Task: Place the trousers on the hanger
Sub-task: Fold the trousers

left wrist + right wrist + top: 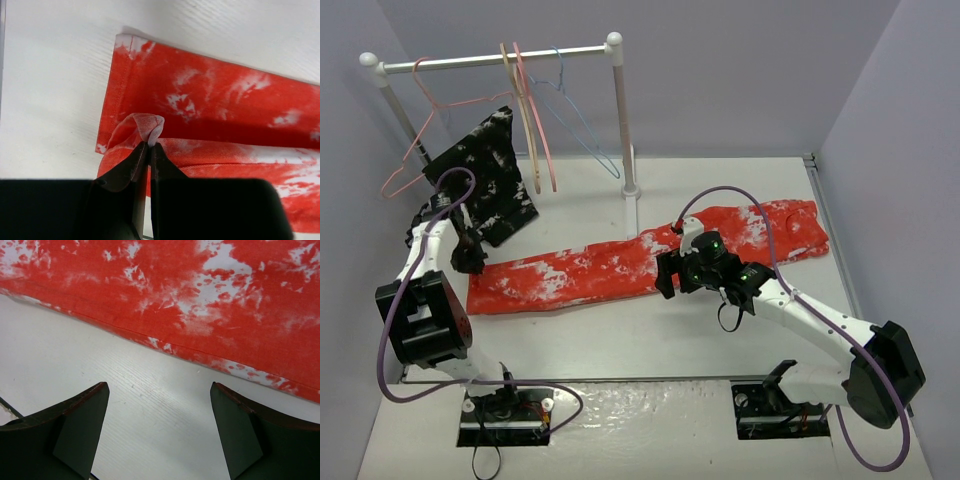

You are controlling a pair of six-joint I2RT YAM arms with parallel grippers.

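Note:
The red-orange trousers (620, 265) lie flat across the table, from left of centre to the right back. My left gripper (470, 260) is at their left end. In the left wrist view it (149, 144) is shut on a small raised fold of the trousers' hem (145, 125). My right gripper (667, 277) hovers at the trousers' near edge around their middle. In the right wrist view it (160, 390) is open and empty over bare table, with the trousers (200, 300) just beyond the fingertips. The light-blue wire hanger (582, 128) hangs on the rack rod.
A white clothes rack (500, 58) stands at the back left, its right post (623, 120) just behind the trousers. On it hang a thin pink wire hanger (420, 135), a black white-speckled garment (485, 185), and thicker beige and pink hangers (532, 120). Grey walls enclose the table.

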